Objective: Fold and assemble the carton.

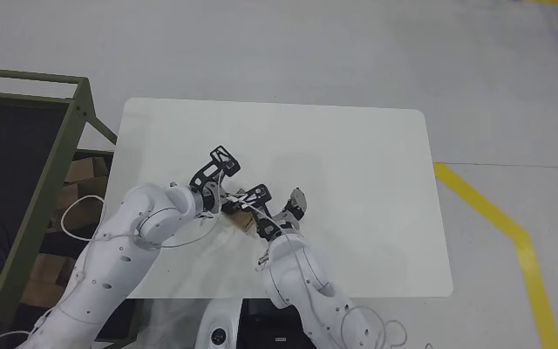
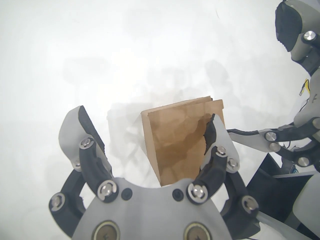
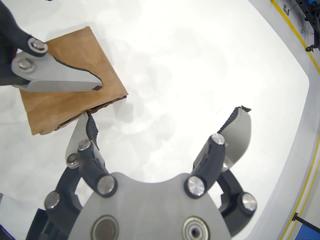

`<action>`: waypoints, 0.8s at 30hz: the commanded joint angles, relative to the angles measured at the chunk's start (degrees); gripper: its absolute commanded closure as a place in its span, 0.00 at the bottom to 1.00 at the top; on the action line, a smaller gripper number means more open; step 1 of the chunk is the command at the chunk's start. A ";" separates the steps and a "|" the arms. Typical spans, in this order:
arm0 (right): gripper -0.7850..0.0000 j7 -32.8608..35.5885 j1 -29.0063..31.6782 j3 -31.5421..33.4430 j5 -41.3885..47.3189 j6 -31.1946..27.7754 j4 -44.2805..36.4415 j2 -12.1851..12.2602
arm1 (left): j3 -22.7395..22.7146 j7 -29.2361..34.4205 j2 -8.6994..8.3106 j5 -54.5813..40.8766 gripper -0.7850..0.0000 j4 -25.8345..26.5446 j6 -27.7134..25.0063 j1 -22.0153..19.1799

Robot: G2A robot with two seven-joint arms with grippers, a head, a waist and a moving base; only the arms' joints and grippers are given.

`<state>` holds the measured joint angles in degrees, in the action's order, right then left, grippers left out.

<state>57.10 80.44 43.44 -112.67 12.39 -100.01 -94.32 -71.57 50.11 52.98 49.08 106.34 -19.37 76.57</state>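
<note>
The carton is a brown cardboard piece lying folded flat on the white table, near the table's middle and between the two pincers. Its layered open edge faces the right pincer.

The left pincer is spread wide above the carton. One of its fingers hangs over the carton's upper face, the tip just short of a corner. Its other finger stands off to the side, apart from the cardboard.

The right pincer is also spread wide, gripping nothing. One of its fingertips hovers near the carton's layered edge. The other finger is held well away over bare table.

Beyond the left pincer, off the table's side, stands a green metal frame with more cardboard beneath it. A yellow line runs along the floor past the right pincer's side.
</note>
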 commanded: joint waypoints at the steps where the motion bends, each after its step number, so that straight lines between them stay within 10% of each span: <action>1: 0.00 -0.10 -0.07 -0.03 0.12 -0.19 0.18 -0.11 | 0.06 0.05 -0.02 0.08 0.00 0.08 -0.44 0.05; 24: 0.00 -2.44 2.94 3.49 1.07 -1.31 -4.23 0.56 | -2.56 -1.10 -0.57 2.17 0.00 1.76 -1.67 3.29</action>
<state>54.60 83.36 46.92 -111.60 11.11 -104.19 -93.78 -73.71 49.19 52.48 51.15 107.91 -20.92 79.42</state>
